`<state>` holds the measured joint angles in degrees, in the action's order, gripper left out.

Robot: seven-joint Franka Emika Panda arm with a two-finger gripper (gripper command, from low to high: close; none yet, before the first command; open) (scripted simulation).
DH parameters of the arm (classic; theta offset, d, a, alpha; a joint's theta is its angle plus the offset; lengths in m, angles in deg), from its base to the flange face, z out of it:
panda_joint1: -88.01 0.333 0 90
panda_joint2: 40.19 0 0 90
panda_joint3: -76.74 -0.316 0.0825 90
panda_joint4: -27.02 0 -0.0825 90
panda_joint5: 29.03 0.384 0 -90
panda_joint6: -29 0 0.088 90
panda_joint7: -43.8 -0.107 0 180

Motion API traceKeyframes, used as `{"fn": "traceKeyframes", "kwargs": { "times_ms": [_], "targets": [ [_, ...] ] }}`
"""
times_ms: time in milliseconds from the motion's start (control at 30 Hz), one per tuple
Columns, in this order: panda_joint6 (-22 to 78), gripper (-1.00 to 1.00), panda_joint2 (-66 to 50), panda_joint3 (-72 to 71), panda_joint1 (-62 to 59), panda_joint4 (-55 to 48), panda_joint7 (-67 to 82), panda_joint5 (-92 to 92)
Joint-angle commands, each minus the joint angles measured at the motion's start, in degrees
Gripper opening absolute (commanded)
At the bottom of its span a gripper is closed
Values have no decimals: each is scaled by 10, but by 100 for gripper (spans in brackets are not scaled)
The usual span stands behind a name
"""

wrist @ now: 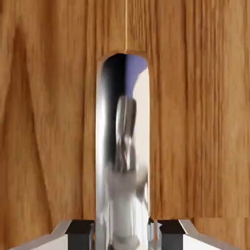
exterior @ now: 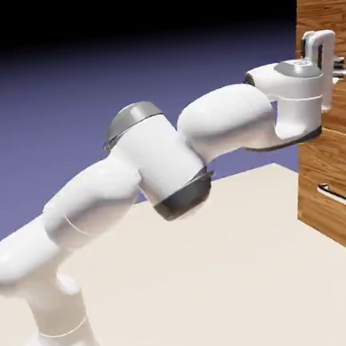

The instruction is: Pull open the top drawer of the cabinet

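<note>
The cabinet [exterior: 333, 158] of brown wood grain stands at the right edge of the exterior view. My gripper [exterior: 337, 66] is pressed up against the top drawer [exterior: 336, 17] at the height of its handle. In the hand view the top drawer's wood front [wrist: 49, 122] fills the picture. Its silver bar handle [wrist: 124, 161] runs up the middle and mirrors the hand. The gripper [wrist: 124, 235] is shut on that handle, with one dark finger tip [wrist: 80, 233] on the left of the bar and the other on its right.
Below the top drawer sits a like drawer front with its own silver bar handle [exterior: 339, 196]. The arm [exterior: 152, 163] rises from the lower left and stretches across the pale table [exterior: 218, 277] to the cabinet.
</note>
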<state>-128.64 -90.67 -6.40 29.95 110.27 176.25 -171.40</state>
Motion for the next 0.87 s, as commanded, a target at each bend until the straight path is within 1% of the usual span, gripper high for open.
{"fn": "traceKeyframes", "kwargs": {
  "times_ms": [0, 367, 700, 733, 767, 833],
  "targets": [
    [4, -100, 7, -10, -18, 21, -11, -5],
    [47, -100, 55, -164, -241, 239, -97, -30],
    [79, -100, 21, -333, -449, 420, -102, -10],
    [79, 100, 21, -333, -449, 420, -102, -10],
    [79, 100, 21, -333, -449, 420, -102, -10],
    [82, 100, 6, -367, -490, 456, -97, 1]
  ]
}}
